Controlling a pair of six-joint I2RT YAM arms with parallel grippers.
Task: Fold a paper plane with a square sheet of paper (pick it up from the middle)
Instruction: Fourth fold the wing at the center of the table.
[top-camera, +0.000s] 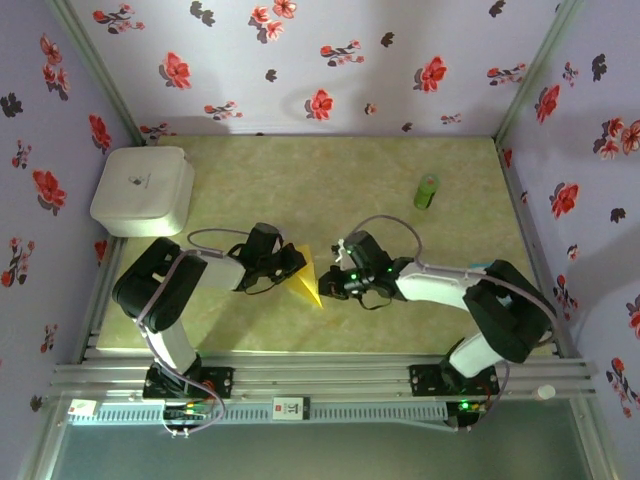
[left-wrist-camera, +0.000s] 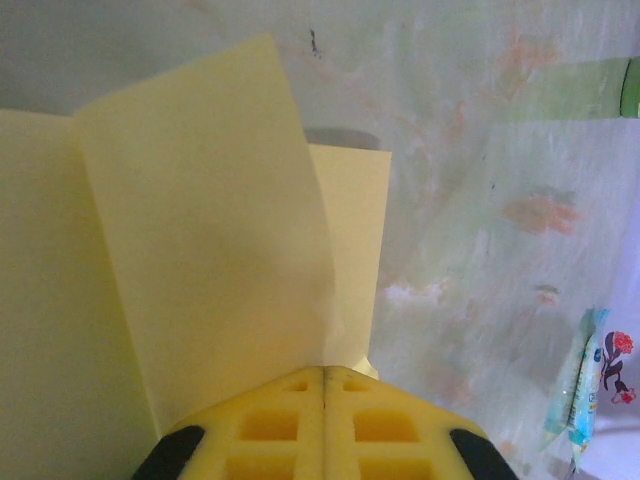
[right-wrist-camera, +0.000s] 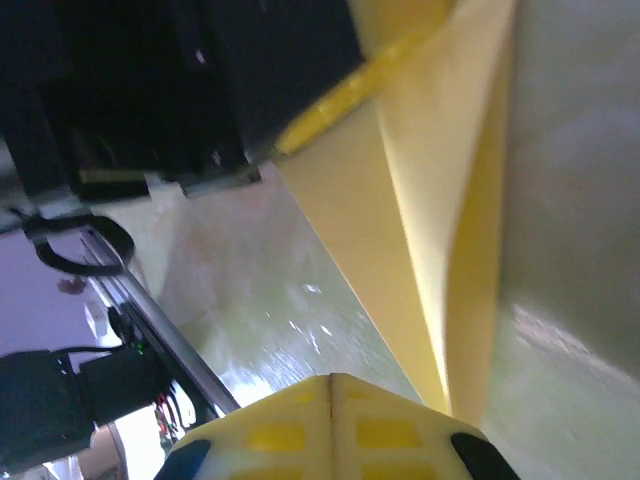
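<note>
Steadying a fold, near-middle of the tabletop (top-camera: 330, 190).
With left fingers (left-wrist-camera: 270, 425) clamped on creased bright yellow square sheet of paper (top-camera: 305, 283), likely as anchor; right fingers (right-wrist-camera: 285, 432) together beside its fold, seemingly for creasing.

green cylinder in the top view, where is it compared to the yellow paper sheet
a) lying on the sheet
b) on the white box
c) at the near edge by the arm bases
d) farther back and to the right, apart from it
d: the green cylinder sits apart from the yellow paper sheet, farther back on the table and to its right.
</note>
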